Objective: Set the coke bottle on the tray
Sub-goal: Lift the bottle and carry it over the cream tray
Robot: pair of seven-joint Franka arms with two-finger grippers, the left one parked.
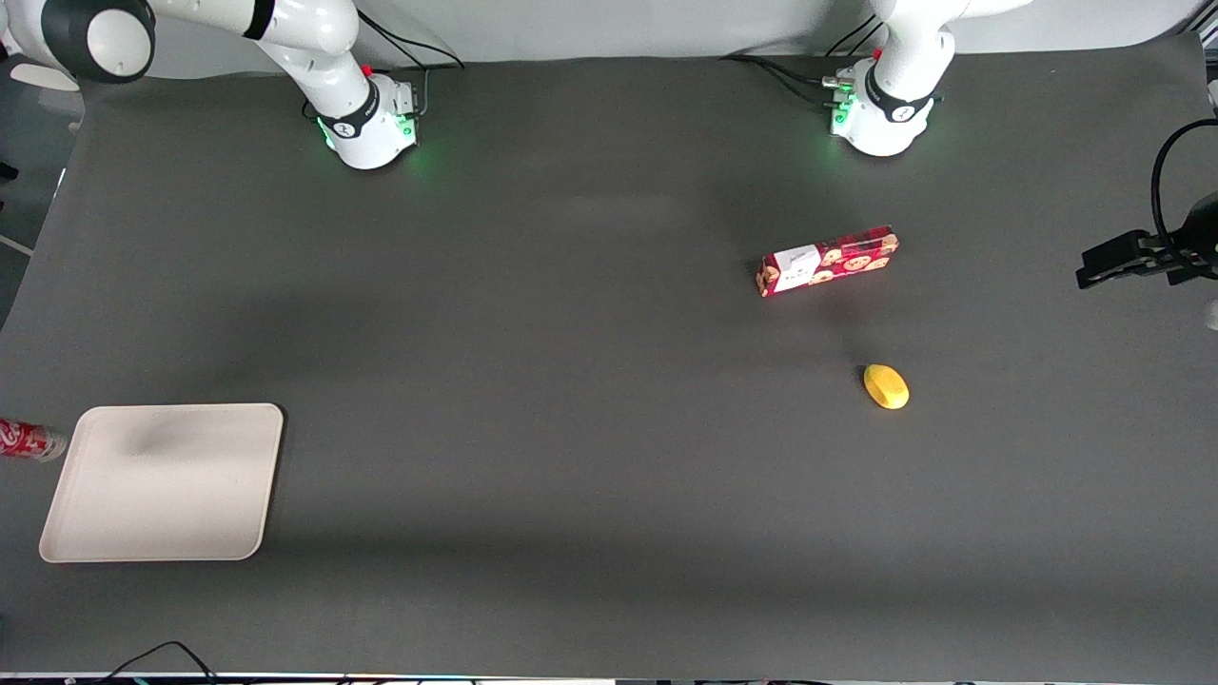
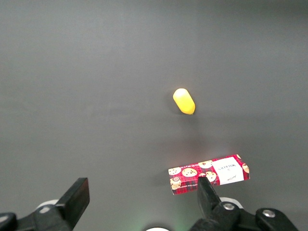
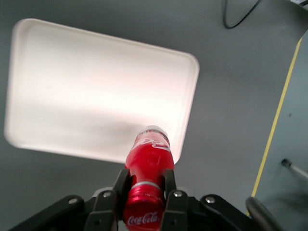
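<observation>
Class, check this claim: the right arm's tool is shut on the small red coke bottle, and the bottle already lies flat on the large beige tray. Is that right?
Partly. The tool is shut on the small red coke bottle, but the bottle does not lie on the large beige rectangular tray. The right wrist view shows it held in the fingers above the tray's edge; the front view shows the tray bare.

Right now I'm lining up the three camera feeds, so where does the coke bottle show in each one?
Front view: coke bottle at the picture's edge, beside the tray, toward the working arm's end of the table.
Left wrist view: not in it.
Right wrist view: held in the pincer, cap toward the camera, base over the tray's rim.
Shared landmark: the beige tray, in the front and right wrist views.
</observation>
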